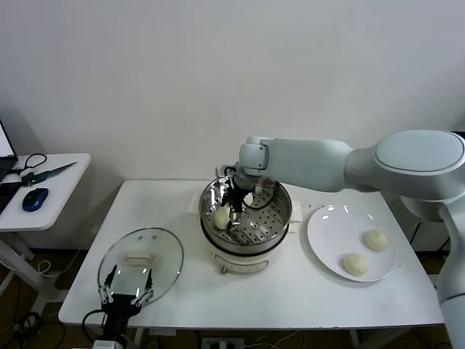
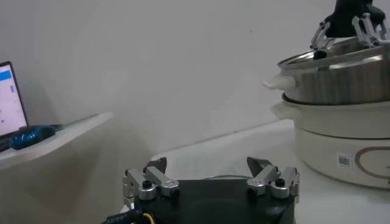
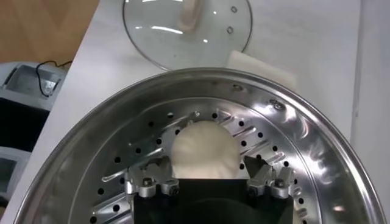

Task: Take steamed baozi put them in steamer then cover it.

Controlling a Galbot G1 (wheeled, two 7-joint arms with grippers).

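Right wrist view: right hand (image 3: pixel 210 182) spread, released, above smooth domed bun (image 3: pixel 203 149) on perforated steel steamer (image 3: pixel 292 131); contact unclear.

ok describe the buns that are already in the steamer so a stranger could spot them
Find the steel steamer mid-table. On its perforated floor lie two baozi, beside the open right gripper. Unlike the two buns on the white plate, they sit inside the pot.

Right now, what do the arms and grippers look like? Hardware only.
Right arm: smooth pale grey-white shell with rounded joints. Right gripper: black body, silver linkage fingers with black screws. Left gripper: the same black body and silver linkages, with a yellow cable at its base.
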